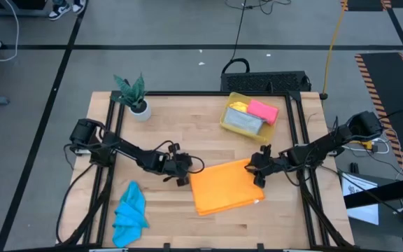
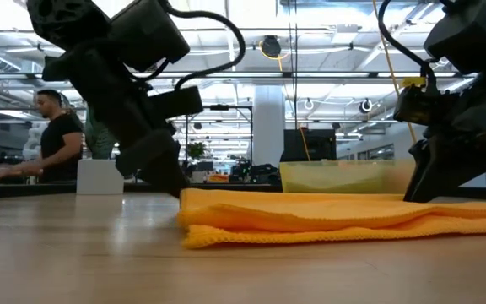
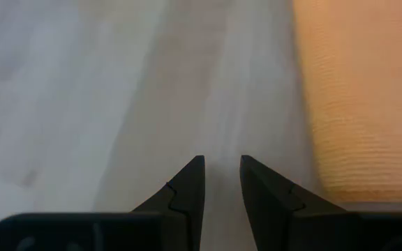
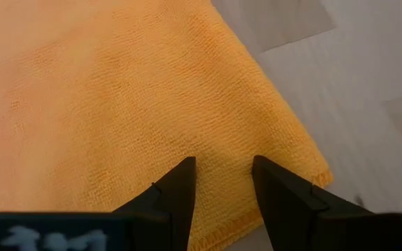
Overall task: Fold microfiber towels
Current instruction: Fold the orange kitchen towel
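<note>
An orange towel (image 1: pixel 226 187) lay folded flat mid-table, the left gripper (image 1: pixel 181 172) just beside its left edge with fingers parted over bare wood, the right gripper (image 1: pixel 260 170) at its far right corner, fingers parted, holding nothing.

The pale wood counter (image 1: pixel 187 227) carries an orange towel (image 1: pixel 226 187) lying folded flat near its middle, and a blue towel (image 1: pixel 129 213) crumpled near the front left corner. A small potted plant (image 1: pixel 136 97) stands at the back left. A yellow bin (image 1: pixel 230 115) sits at the back right, with pink (image 1: pixel 263 110), grey (image 1: pixel 244 122) and yellow (image 1: pixel 238 106) towels in it.
</note>
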`<state>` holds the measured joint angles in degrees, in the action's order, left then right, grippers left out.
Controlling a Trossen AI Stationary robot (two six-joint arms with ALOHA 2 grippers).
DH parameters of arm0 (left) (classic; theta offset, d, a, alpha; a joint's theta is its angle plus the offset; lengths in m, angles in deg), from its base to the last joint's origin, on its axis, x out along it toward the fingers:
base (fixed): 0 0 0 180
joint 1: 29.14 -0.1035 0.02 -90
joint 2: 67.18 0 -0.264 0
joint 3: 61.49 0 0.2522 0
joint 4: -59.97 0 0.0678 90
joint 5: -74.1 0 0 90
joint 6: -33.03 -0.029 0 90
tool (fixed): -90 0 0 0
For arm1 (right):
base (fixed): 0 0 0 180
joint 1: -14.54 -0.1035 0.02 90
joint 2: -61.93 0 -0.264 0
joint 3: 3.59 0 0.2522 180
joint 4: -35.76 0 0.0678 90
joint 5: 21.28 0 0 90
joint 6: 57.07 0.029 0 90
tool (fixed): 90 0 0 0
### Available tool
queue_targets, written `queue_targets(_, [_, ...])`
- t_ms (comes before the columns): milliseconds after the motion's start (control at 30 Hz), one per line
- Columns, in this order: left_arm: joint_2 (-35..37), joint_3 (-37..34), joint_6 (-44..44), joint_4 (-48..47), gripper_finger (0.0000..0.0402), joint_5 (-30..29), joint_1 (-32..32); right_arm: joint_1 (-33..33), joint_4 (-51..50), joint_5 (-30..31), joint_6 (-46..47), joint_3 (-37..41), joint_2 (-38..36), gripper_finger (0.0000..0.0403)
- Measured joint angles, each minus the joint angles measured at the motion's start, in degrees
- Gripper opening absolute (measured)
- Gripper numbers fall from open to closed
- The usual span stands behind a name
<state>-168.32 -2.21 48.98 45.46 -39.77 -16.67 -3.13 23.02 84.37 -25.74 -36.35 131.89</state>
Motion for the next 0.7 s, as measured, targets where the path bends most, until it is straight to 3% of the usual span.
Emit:
queue_targets(100, [2.57,-0.15,1.53,1.25,0.0092,-2.28,1.34,0.02,-0.18,2.13,-0.1,0.02,0.04,0.0134])
queue_targets(267, [2.77,-0.11,-2.39,10.94,0.0092,8.02,4.13,0.02,0.52,2.29,-0.52,0.04,0.04,0.0134])
queue_targets(333, [1.41,0.19,-0.89,12.91,0.0092,9.47,4.76,0.04,0.57,2.31,-0.6,0.04,0.04,0.0134])
queue_targets(533, [-3.96,0.11,2.2,10.67,0.0092,7.74,3.96,0.02,0.84,2.19,-0.57,0.04,0.04,0.0134])
queue_targets(700, [-3.82,0.22,0.29,5.97,0.0092,2.79,1.18,0.02,0.62,2.34,-0.58,0.04,0.04,0.0134])
